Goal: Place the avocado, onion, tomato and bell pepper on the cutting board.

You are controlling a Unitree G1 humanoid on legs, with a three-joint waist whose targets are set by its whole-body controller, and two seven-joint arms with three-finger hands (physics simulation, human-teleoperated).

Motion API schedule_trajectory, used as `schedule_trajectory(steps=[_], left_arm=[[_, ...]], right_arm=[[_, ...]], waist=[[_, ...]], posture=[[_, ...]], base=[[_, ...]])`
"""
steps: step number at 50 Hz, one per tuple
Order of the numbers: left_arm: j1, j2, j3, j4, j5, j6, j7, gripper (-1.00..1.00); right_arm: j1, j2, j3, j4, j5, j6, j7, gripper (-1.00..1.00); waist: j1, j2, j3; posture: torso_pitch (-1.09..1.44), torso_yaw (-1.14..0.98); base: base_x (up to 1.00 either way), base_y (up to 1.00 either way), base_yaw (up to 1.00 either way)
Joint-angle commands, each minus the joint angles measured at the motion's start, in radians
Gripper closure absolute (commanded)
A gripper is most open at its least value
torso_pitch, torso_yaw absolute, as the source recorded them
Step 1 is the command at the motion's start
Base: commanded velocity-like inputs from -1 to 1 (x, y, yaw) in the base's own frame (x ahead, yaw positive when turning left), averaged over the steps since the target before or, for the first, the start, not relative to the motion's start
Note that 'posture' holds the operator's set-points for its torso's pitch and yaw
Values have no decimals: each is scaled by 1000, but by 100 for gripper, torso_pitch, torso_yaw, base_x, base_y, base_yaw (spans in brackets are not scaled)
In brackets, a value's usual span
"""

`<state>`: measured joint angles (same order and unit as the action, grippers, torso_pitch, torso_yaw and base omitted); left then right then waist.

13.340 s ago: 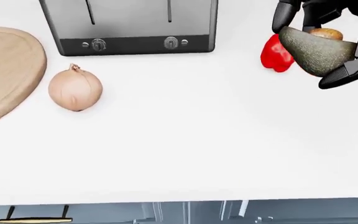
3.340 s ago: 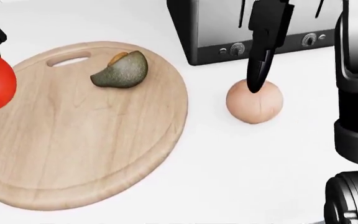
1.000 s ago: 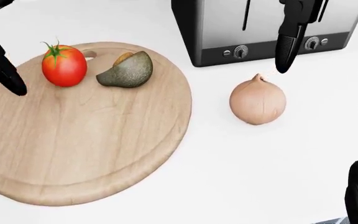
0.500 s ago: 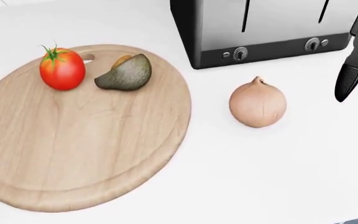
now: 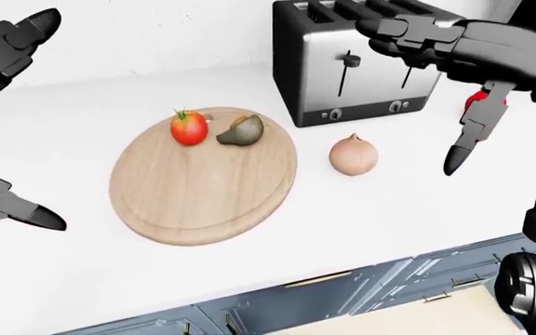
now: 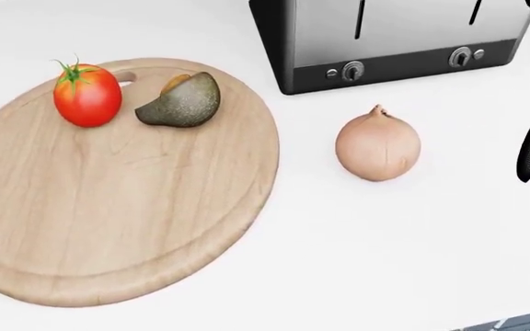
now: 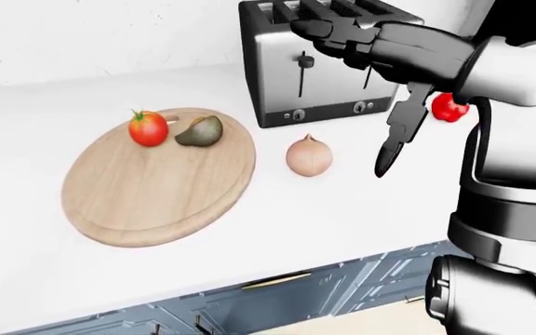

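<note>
The onion (image 6: 377, 144) sits on the tabletop (image 6: 366, 234) right of the board (image 6: 108, 200); the right robot hand (image 7: 380, 84), open and empty, hovers just right of it, nearer than the open left robot hand (image 5: 3, 125).

Even, bright, diffuse light fills all three views, and the glossy white countertop (image 6: 412, 241) reads nearly blown out, with no hard glare spots. Shadows are faint and soft: only a pale grey smudge sits beneath the round tan onion (image 6: 377, 143), left of the black three-finger right hand (image 5: 436, 42), and a thin one rims the round light-wood cutting board (image 6: 108, 227). The brushed-steel toaster with black base (image 5: 361, 63), just behind that hand, shows smooth vertical gradients instead of sharp reflections. Everything is crisp from edge to edge, without motion blur or defocus. Straight lines look unbent at the borders. The black hands render as dark shapes with clear finger segments and soft grey highlights.
</note>
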<state>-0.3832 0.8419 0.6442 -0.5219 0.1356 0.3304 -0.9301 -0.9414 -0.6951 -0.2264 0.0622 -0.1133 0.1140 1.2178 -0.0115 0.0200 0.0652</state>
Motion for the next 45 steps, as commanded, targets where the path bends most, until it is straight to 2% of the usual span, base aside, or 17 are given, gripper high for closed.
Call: schedule_trajectory(steps=[1,3,4,7,10,15,17,18,19,27,29,31,35,40,42,44,45], left_arm=[[-18,26,32,-11,-7,-7,18,-100],[-11,29,45,-17,-14,-2,18,-100],[-9,30,46,-17,-15,-3,20,-100],[-6,32,46,-23,-18,3,25,-100],[-12,39,48,-21,-23,7,29,-100],[-17,56,56,-23,-35,19,31,-100],[-18,63,59,-21,-40,22,33,-100],[-17,64,59,-21,-42,23,35,-100],[-14,63,57,-20,-41,20,37,-100],[-12,68,62,-22,-48,24,39,-100],[-16,73,61,-25,-51,30,41,-100],[-7,69,70,-31,-52,26,38,-100],[0,75,84,-32,-57,26,34,-100],[16,66,94,-37,-57,23,34,-100],[16,66,95,-37,-57,25,32,-100],[15,66,97,-38,-59,26,31,-100],[15,68,97,-37,-59,26,32,-100]], right_arm=[[-31,-13,-19,-27,9,0,-14,-100],[-35,-17,-19,-15,6,-9,-14,-100],[-35,-18,-21,-18,9,-8,-12,-100],[-37,-21,-22,-17,13,-9,-11,-100],[-31,-21,-22,-16,12,-14,-13,-100],[-39,-24,-21,-8,12,-17,-9,-100],[-59,-26,-17,-2,11,-3,-9,-100],[-55,-26,-16,2,9,-13,-8,-100],[-48,-25,-18,-2,11,-18,-5,-100],[-21,-28,-24,-8,5,-34,4,-100],[-29,-28,-21,-4,4,-36,6,-100],[-22,-29,-22,1,-2,-53,7,-100],[-30,-30,-22,3,-2,-51,11,-100],[-18,-34,-27,5,2,-72,18,-100],[-25,-36,-26,8,3,-72,20,-100],[-26,-38,-26,12,6,-78,24,-100],[-27,-38,-26,13,6,-82,25,-100]], waist=[[1,1,-23],[0,1,-24],[1,3,-40],[-1,36,-33],[-2,39,-39],[4,-15,-26],[1,-87,-51],[1,-36,-33],[4,-50,-34],[18,11,-16],[16,35,-16],[14,81,-28],[10,68,-25],[8,27,-23],[11,-8,-27],[11,-68,-35],[5,-28,-29]], posture=[[0,0],[0,0],[0,0],[0,0],[0,0],[0,0],[0,0],[0,0],[0,0],[0,0],[0,0],[0,0],[0,0],[0,0],[0,0],[0,0],[0,0]], base=[[0,0,0],[0,0,0],[0,-19,0],[0,-21,0],[0,-21,0],[0,-21,0],[0,-20,0],[0,-19,0],[0,-20,0],[0,-19,0],[0,-19,0],[0,-19,0],[0,-20,0],[0,-19,0],[0,-19,0],[0,-20,0],[0,-20,0]])
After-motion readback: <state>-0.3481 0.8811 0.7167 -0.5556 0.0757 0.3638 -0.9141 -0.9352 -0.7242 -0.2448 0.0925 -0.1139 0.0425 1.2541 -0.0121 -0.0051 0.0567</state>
